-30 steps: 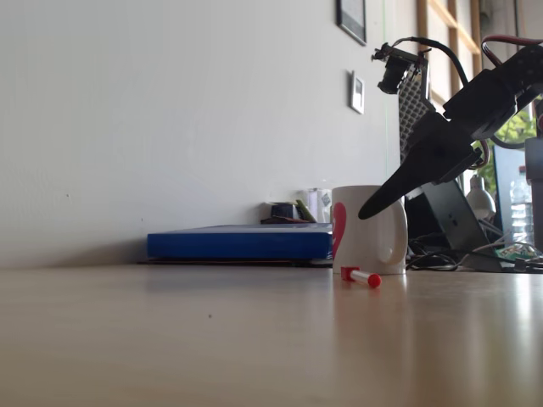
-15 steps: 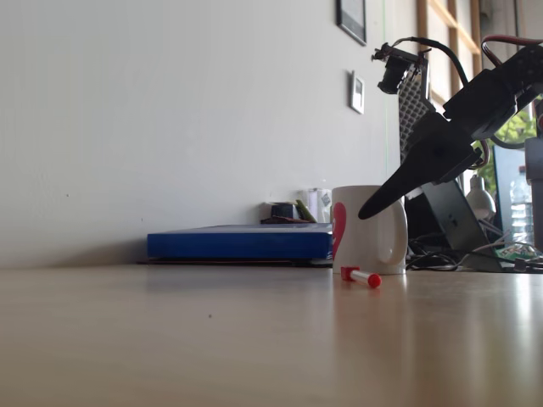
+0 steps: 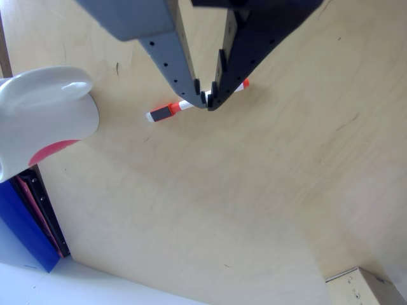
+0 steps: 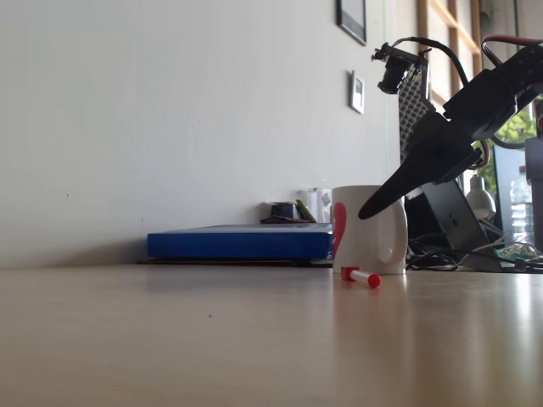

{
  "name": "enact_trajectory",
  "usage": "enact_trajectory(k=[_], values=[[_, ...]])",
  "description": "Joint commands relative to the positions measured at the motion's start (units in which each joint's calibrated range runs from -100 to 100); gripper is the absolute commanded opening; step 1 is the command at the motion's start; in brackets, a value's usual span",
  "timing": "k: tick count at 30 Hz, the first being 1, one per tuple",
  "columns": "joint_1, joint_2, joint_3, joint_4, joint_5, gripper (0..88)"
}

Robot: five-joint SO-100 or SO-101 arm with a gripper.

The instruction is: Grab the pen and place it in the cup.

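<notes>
The pen (image 3: 172,109) lies flat on the wooden table, a white barrel with an orange band and a dark tip toward the cup. In the fixed view the pen (image 4: 361,275) rests just in front of the cup (image 4: 370,231), a glossy white mug with a red patch. The cup (image 3: 46,105) sits at the left edge of the other view. My gripper (image 3: 205,99) hangs over the pen's middle, its fingertips nearly together and holding nothing. From the side, the gripper (image 4: 365,213) points down-left, well above the pen and in front of the cup.
A flat blue box (image 4: 238,244) lies against the wall behind the cup, and the same blue box (image 3: 27,236) shows at the lower left. A laptop (image 4: 454,222), cables and a bottle (image 4: 519,212) crowd the right. A beige box corner (image 3: 367,288) sits at the lower right.
</notes>
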State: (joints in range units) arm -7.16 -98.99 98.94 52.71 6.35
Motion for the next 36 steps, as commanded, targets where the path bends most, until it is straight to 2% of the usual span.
enact_trajectory(k=[1,9,15,21,32,36], values=[[0.0,-0.2,0.5,-0.6,0.6,1.8],[0.3,0.4,0.3,-0.8,1.0,6.9],[-0.5,1.4,-0.2,-0.3,2.0,23.4],[-0.4,10.1,-1.3,-7.5,2.4,24.2],[3.5,32.4,-10.4,-9.6,30.3,24.7],[3.3,35.4,-15.2,-9.6,37.2,24.0]])
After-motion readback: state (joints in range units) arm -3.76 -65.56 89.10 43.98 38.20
